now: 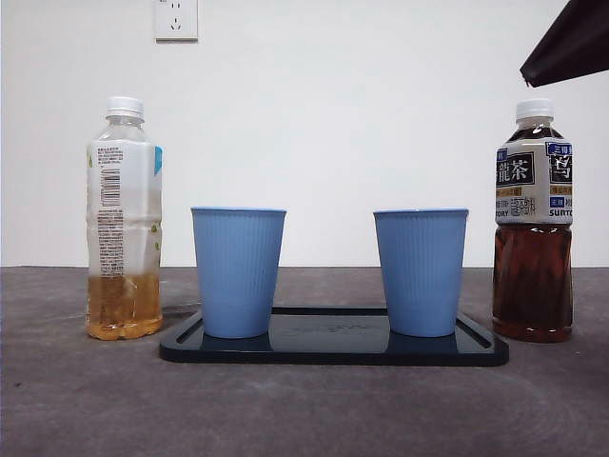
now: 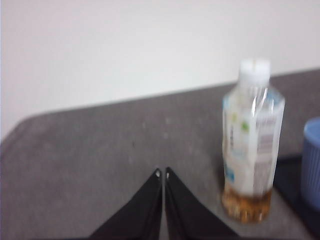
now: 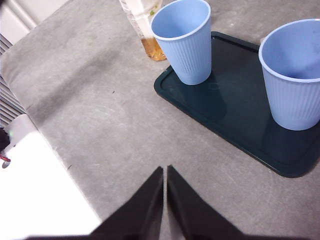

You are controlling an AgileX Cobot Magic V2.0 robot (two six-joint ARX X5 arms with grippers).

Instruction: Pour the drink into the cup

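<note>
Two blue ribbed paper cups stand on a dark tray (image 1: 333, 350): the left cup (image 1: 238, 271) and the right cup (image 1: 421, 271). A capped bottle with a little amber drink (image 1: 124, 219) stands left of the tray; a capped dark tea bottle (image 1: 533, 224) stands right of it. My left gripper (image 2: 162, 173) is shut and empty, hovering over bare table some way from the amber bottle (image 2: 251, 142). My right gripper (image 3: 164, 169) is shut and empty, above the table in front of the tray (image 3: 235, 107), with both cups (image 3: 184, 40) (image 3: 294, 75) beyond it. A black arm part (image 1: 569, 43) shows at the front view's top right corner.
The grey table (image 1: 304, 409) runs to a white wall with a socket (image 1: 176, 19). In the right wrist view the table's edge and a white surface (image 3: 40, 195) lie beside the gripper.
</note>
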